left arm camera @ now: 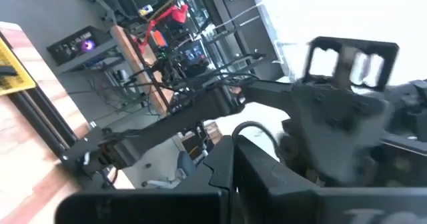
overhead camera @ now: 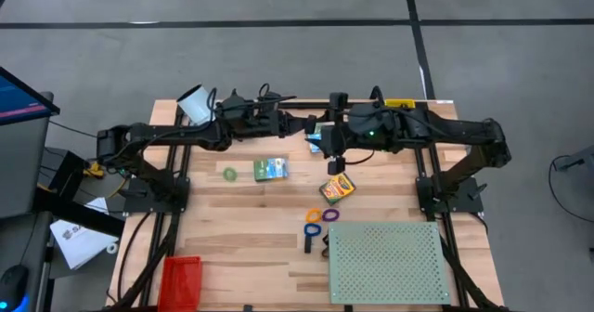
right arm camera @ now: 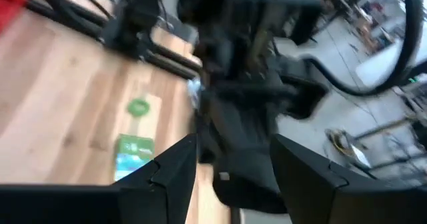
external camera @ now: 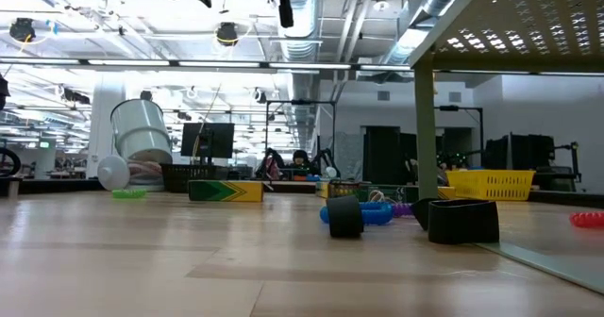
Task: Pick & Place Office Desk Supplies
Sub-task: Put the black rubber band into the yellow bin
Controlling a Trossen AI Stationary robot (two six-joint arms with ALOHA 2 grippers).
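Boxes: one green, one yellow-orange

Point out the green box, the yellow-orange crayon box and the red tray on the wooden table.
green box (overhead camera: pixel 271 169), high view, middle of its top face
yellow-orange crayon box (overhead camera: pixel 337 189), high view, middle of its printed face
red tray (overhead camera: pixel 180 281), high view, its floor
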